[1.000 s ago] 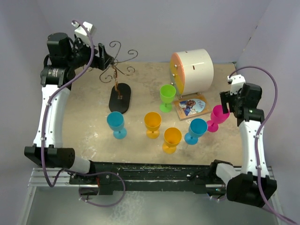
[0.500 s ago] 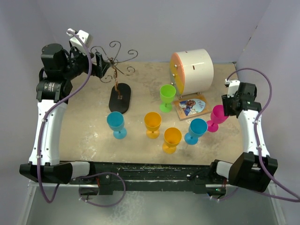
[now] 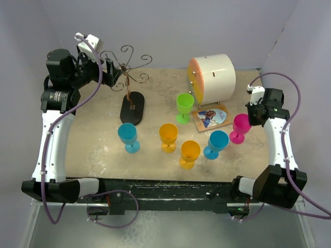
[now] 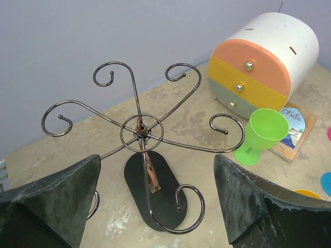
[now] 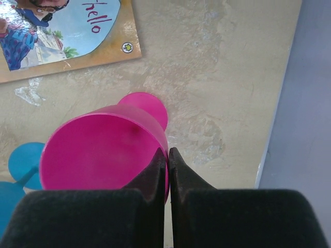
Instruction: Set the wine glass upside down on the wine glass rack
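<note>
- Right now you are at the grasp step: your right gripper (image 5: 168,155) has its black fingers pressed together on the thin rim wall of the magenta plastic wine glass (image 5: 98,150). As far as the wrist view shows, one finger is inside the bowl and one outside.
- That glass stands upright on its round foot at the right edge of the beige, mottled stone-look table (image 3: 93,139), just beside the glossy picture book (image 3: 211,117) and near a blue plastic goblet (image 3: 216,142).
- The wine glass rack (image 4: 141,133), thin dark wire with curled arms over a black oval base, stands at the far left, well apart from the glass.
- Your left gripper (image 4: 155,160) hangs above the rack's top with its jaws spread wide, holding nothing.
- Next, I judge, you lift, carry the glass left and turn it over so its stem slides into a curl. The rim pinch is narrow and the plastic is smooth, so the glass may pivot.
- The wire arms look springy and the rack looks light, so a bump could tip it.
</note>
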You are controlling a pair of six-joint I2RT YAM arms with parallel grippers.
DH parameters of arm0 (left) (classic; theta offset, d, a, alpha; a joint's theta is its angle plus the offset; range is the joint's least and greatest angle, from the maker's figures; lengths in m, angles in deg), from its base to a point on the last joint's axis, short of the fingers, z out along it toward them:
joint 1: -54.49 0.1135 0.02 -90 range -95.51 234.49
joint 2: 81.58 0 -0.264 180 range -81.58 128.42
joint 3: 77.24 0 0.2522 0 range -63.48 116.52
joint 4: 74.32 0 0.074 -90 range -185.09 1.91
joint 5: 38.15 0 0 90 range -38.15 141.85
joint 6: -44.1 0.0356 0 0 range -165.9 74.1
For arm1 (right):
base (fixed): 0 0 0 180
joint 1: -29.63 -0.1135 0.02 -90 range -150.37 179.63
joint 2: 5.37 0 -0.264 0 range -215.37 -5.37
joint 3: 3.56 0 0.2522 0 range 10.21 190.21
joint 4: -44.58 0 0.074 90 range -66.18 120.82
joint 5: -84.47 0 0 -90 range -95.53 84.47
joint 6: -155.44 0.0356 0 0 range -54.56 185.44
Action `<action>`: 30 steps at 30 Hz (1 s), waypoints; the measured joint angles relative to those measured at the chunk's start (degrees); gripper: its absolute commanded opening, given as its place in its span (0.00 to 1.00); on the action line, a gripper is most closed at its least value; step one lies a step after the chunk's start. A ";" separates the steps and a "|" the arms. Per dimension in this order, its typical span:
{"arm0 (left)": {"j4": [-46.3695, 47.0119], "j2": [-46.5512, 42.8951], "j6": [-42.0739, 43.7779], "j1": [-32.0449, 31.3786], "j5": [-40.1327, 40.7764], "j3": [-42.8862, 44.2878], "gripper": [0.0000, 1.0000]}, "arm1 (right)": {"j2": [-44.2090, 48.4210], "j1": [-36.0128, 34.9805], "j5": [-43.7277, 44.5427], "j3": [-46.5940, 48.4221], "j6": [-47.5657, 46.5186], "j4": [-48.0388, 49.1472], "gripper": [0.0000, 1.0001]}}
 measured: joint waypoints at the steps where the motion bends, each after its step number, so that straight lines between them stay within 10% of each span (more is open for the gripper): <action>1: 0.02 0.00 0.17 0.00 0.02 -0.02 0.93 | 0.24 0.00 -0.09 0.39 -0.15 -0.28 0.00; 15: 0.00 -1.95 1.03 0.00 3.85 -0.37 0.95 | 4.15 0.02 -2.75 21.20 -5.03 -1.70 0.00; 30: 2.08 -2.14 -8.33 -0.04 -5.84 2.03 0.93 | 11.96 0.02 -34.38 28.33 4.68 12.98 0.00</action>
